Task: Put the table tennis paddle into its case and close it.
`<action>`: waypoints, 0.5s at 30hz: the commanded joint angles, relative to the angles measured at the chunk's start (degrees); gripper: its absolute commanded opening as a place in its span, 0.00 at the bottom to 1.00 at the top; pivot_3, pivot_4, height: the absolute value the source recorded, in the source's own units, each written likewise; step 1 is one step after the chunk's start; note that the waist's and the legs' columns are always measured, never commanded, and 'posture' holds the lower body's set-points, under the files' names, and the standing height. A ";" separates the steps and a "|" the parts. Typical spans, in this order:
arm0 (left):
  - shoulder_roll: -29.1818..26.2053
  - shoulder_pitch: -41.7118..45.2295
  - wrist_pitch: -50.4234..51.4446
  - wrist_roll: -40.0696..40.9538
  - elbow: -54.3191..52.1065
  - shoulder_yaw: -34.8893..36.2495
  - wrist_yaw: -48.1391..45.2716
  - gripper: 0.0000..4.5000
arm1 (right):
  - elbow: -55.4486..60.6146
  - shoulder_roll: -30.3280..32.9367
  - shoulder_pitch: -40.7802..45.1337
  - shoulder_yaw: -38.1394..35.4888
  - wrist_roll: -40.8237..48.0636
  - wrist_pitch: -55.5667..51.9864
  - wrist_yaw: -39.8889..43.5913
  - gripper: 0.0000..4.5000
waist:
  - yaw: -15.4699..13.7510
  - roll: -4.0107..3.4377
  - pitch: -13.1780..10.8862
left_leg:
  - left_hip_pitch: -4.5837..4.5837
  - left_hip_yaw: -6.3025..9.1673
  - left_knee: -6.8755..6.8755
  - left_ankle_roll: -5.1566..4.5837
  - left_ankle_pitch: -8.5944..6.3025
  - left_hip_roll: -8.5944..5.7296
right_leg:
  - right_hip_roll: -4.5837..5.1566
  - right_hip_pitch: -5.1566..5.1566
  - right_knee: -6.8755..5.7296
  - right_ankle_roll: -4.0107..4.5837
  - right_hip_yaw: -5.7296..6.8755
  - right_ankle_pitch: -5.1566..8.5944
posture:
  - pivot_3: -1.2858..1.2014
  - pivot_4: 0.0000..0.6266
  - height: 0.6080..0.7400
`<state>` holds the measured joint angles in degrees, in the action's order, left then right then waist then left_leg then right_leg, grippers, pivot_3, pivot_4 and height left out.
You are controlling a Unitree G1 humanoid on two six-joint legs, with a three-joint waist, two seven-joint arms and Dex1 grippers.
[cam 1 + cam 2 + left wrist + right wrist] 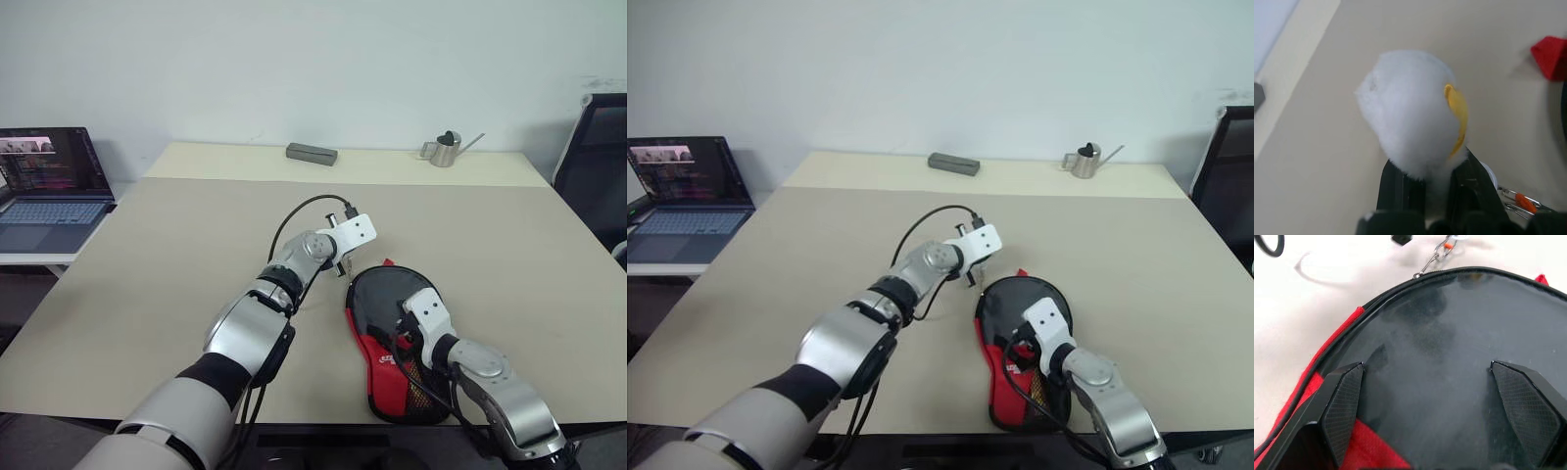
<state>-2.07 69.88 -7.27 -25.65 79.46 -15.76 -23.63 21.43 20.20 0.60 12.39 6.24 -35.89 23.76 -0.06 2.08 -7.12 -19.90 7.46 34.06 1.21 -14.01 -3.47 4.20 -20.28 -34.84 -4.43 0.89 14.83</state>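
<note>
Right end effector (1425, 396) spread wide over black-and-red case (392, 338).

White wall (294, 59), beige table (176, 255), black chair (600, 166).

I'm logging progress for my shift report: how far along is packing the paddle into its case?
Looks done: the case lies flat on the table, the paddle presumably inside. In hand: left gripper shut on a white fluffy charm by the zip's chain; right gripper open over the case. Left: finish any unzipped stretch, which I cannot see, then release.
</note>
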 commanded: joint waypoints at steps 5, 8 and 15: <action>2.30 2.59 -1.47 -2.07 -0.49 -1.07 2.84 0.02 | -1.73 0.74 -5.37 1.83 -0.50 -6.70 -1.06 1.00 | -0.03 0.02 0.00 | 0.00 0.02 -0.01 0.01 -0.01 0.00 | 0.02 0.01 0.00 -0.09 0.02 0.05 | 0.52 0.24 1.00; 3.07 2.72 -1.47 -3.14 -0.37 -1.75 3.39 0.02 | -0.74 0.12 -6.54 2.25 -0.53 -6.91 -2.05 1.00 | -0.01 0.01 0.00 | 0.00 0.01 -0.03 0.04 -0.03 0.00 | 0.02 0.00 0.00 -0.15 0.02 0.09 | 0.52 0.24 1.00; 3.45 3.63 -2.68 -7.18 -0.09 -5.24 6.40 0.02 | 2.50 -0.40 -9.22 2.44 -0.39 -8.21 -3.97 1.00 | -0.02 0.03 -0.01 | 0.00 0.04 -0.06 0.07 -0.06 0.00 | 0.03 0.01 0.01 -0.23 0.04 0.14 | 0.52 0.24 1.00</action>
<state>1.40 70.68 -8.54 -31.96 80.17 -20.40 -19.01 27.75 19.22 -4.95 12.59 6.27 -38.28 19.90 -0.09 2.11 -7.13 -19.89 7.50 34.00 1.28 -14.07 -3.47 4.23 -20.27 -34.83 -4.66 0.94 14.97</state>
